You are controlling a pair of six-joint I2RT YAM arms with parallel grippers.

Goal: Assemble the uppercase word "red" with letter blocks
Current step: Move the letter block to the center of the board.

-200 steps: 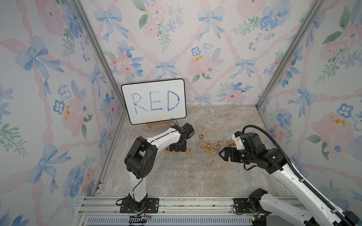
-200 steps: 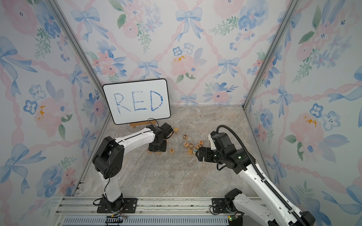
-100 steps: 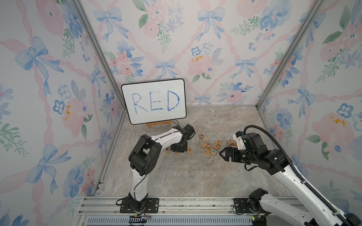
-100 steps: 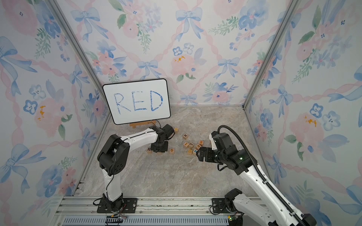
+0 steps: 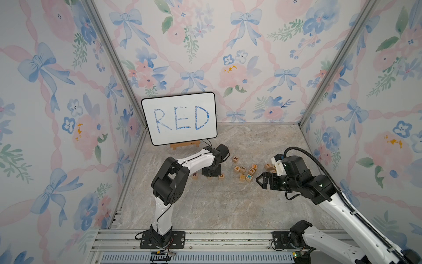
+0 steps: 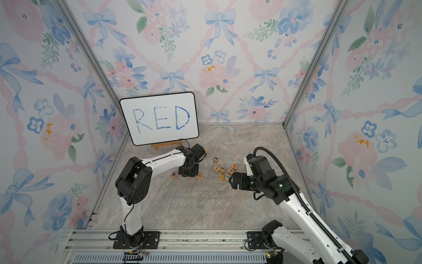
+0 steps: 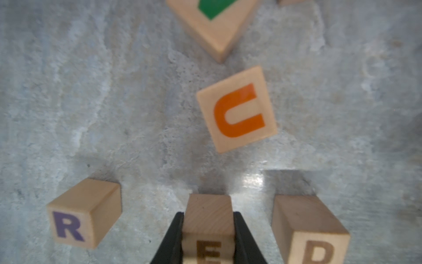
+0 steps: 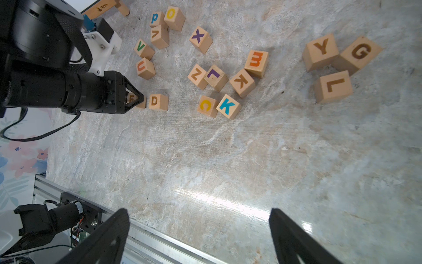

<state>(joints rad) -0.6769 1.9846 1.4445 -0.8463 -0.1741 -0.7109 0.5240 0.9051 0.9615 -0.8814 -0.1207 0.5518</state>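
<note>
All three sit in order, R [image 7: 84, 212], E [image 7: 209, 219], D [image 7: 308, 224]; my left fingers [image 7: 171, 240] have just clamped E, right fingers [image 8: 102, 240] gape empty, so likely only spacing remains.

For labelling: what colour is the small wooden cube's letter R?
Light-wood R cube: purple; left wrist view.

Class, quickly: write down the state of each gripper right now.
Left gripper: shut on the E block.
Right gripper: open, holding nothing.
</note>
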